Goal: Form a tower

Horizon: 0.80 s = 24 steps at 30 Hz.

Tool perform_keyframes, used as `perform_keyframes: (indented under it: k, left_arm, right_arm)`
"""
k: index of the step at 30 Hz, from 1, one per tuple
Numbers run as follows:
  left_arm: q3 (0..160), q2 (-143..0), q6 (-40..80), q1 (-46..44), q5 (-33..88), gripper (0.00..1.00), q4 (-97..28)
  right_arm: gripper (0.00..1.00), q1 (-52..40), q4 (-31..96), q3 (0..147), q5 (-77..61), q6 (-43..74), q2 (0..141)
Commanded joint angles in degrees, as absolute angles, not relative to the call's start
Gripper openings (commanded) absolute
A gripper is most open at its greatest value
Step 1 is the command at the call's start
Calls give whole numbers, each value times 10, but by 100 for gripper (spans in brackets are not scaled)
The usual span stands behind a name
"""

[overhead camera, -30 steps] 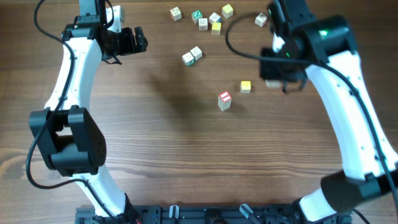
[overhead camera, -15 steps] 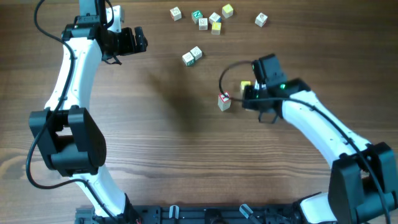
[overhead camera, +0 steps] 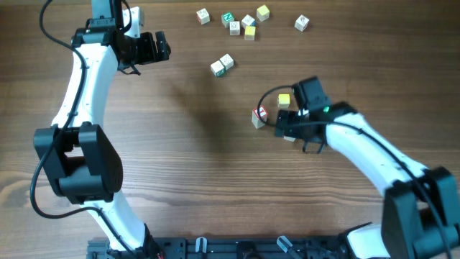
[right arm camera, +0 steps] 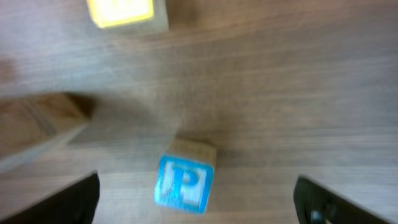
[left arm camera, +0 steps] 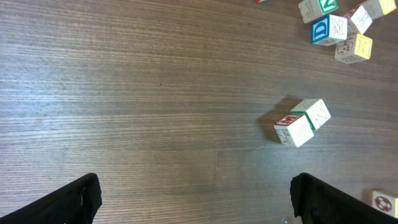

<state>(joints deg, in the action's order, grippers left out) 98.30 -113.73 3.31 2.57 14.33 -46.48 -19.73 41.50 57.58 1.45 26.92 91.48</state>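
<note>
Tower: the tower (overhead camera: 259,116) stands on the table (overhead camera: 201,173) with a red face on top. How many cubes it has, I cannot tell.
Right gripper: the right gripper (overhead camera: 289,129) is low over the table, just right of the tower. It is released, with its fingers (right arm camera: 65,202) wide apart.
P cube: the P cube (right arm camera: 185,180), with a blue letter, lies on the wood between those fingers. It touches neither of them and is apart from the tower.
Yellow cube: the yellow cube (overhead camera: 284,100) lies near the tower, to the right and a little beyond it, not touching.
Left gripper: the left gripper (overhead camera: 159,47) is well to the left of the tower and beyond it. It is released, with nothing between its jaws.
Pair: the pair (overhead camera: 221,65), two cubes touching each other, lies beyond the tower and to the left.
Cluster: the cluster (overhead camera: 241,21) of loose cubes lies well beyond the tower.
Single cube: the single cube (overhead camera: 302,24) lies alone, well beyond the tower and to the right.
</note>
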Motion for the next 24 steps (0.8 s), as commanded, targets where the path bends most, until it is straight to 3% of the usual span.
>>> perform_keyframes:
  k: [1, 5, 10, 18, 24]
  left_arm:
    - [985, -1141, 34, 24, 142, 100, -466]
    - [985, -1141, 34, 24, 142, 100, -466]
    - [985, -1141, 34, 24, 142, 100, -466]
    - [985, -1141, 34, 24, 142, 100, -466]
    - [985, -1141, 34, 24, 142, 100, -466]
  right_arm:
    - [100, -200, 517, 740, -10, 175, 837]
    - [100, -200, 682, 978, -124, 59, 873]
    - [100, -210, 798, 1181, -134, 3, 1070]
    - [100, -307, 786, 1185, -40, -15, 1206]
    - [100, -309, 731, 1119, -38, -12, 1220]
